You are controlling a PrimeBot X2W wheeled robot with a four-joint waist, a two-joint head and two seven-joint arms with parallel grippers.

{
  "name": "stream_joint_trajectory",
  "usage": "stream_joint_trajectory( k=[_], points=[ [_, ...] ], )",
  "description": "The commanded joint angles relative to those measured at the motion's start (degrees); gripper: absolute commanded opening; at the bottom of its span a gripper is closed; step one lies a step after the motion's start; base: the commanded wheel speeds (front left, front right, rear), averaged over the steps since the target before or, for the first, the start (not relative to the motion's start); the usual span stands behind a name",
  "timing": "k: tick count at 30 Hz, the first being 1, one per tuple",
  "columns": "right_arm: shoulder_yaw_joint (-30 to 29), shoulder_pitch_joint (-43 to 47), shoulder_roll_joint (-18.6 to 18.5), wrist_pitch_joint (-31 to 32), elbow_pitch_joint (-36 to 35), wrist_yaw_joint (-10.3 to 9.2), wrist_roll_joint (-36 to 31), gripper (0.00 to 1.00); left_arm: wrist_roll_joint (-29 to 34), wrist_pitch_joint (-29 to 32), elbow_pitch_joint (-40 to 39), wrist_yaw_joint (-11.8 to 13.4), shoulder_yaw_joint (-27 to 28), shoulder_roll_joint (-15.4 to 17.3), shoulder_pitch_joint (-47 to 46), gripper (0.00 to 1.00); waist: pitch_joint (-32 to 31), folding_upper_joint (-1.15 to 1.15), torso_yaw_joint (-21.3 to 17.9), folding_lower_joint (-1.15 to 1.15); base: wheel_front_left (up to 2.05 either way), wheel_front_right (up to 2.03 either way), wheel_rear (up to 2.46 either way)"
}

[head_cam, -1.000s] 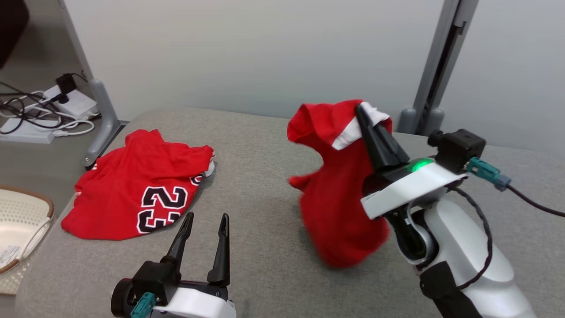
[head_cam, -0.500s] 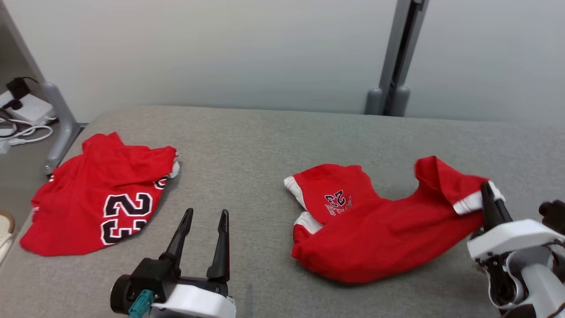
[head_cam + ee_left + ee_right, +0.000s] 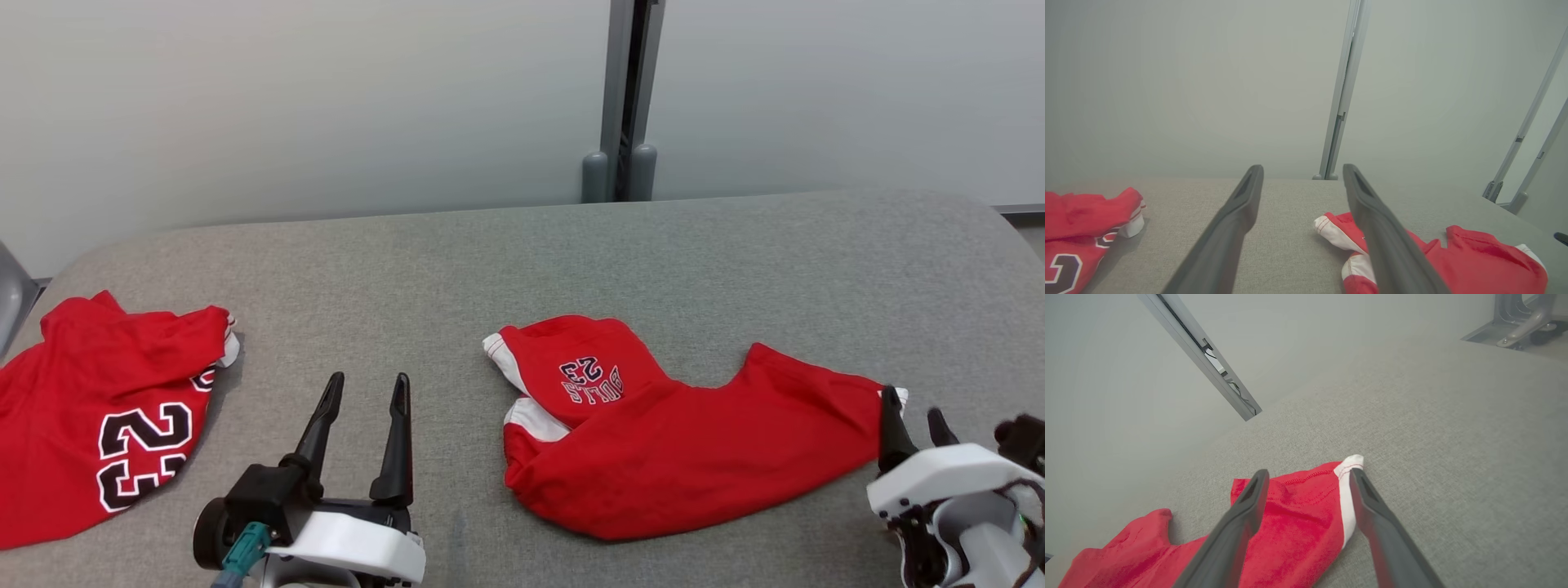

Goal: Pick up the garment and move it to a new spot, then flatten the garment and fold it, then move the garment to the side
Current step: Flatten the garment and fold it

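Right gripper [image 3: 912,418] jaws spread apart, gripping nothing. Its fingers straddle the right-hand corner of the red shorts [image 3: 686,457], which lie slack on the grey table [image 3: 735,245]. Reads as a drop-off: the shorts are at the new spot, near side and right of centre, laid out but wrinkled, so flattening is likely next. Left gripper [image 3: 366,382] jaws wide too and empty, sitting near the front edge left of the shorts — probably ready to help smooth. A red jersey [image 3: 98,408] lies far left, well apart.

Right wrist view: gripper [image 3: 1308,473] close up, white stripe [image 3: 1346,490] just beside one finger, cloth flat under the gap — too small to read in the head view. Left wrist view: gripper [image 3: 1302,168], the shorts' white-trimmed leg ends [image 3: 1337,230] partly behind one finger, plus a slanted post [image 3: 1518,139] far right. The head view gives the whole layout and the number print.
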Motion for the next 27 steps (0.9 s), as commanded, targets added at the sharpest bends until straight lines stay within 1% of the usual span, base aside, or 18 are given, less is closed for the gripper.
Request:
stream_joint_trajectory(
  k=[1,5,6,10,14,16,18,21,27],
  points=[
    [0.5,-0.1,-0.1,-0.5,-1.3,0.03,-1.0,1.00,-0.5,0.0,0.1,0.3,0.5,0.3,-0.6,1.00,-0.4,0.00,-0.7,0.00,0.00,0.00,0.00],
    [3.0,2.4,-0.2,-1.1,-9.5,0.02,-3.7,1.00,-1.2,0.0,0.2,0.5,1.3,0.2,-0.6,1.00,-0.8,0.00,-1.5,0.00,0.00,0.00,0.00],
    [4.0,3.5,-0.3,-1.2,-15.0,0.02,-5.1,1.00,-1.3,0.0,0.2,0.7,1.8,0.3,-0.5,1.00,-0.9,0.00,-1.6,0.00,0.00,0.00,0.00],
    [6.2,7.7,0.1,-1.1,-26.9,0.02,-9.5,1.00,-1.6,0.0,0.2,0.8,2.5,0.2,-0.2,1.00,-1.0,0.00,-1.5,0.00,0.00,0.00,0.00],
    [8.0,11.4,0.7,-1.0,-34.8,0.02,-14.0,1.00,-1.7,0.0,0.6,0.6,2.5,0.2,-0.3,1.00,-1.0,0.00,-0.9,0.00,0.00,0.00,0.00],
    [8.2,13.4,1.4,-1.0,-37.5,0.02,-16.0,1.00,-1.9,0.0,0.9,0.7,2.3,0.3,0.0,1.00,-0.9,0.00,-0.2,0.00,0.00,0.00,0.00],
    [8.6,14.2,1.7,-1.0,-38.3,0.02,-17.5,1.00,-1.6,0.0,1.2,0.7,2.0,0.2,0.2,1.00,-0.9,0.00,0.2,0.00,0.00,0.00,0.00],
    [8.8,14.9,2.0,-1.0,-38.9,0.02,-19.2,1.00,-1.6,0.0,1.5,0.6,1.5,0.3,0.2,1.00,-0.9,0.00,0.9,0.00,0.00,0.00,0.00],
    [8.6,15.2,2.6,-1.0,-38.7,0.02,-20.4,1.00,-1.8,0.0,1.7,0.8,1.2,0.3,-0.4,1.00,-0.6,0.00,2.8,0.00,0.00,0.00,0.00]
  ],
)
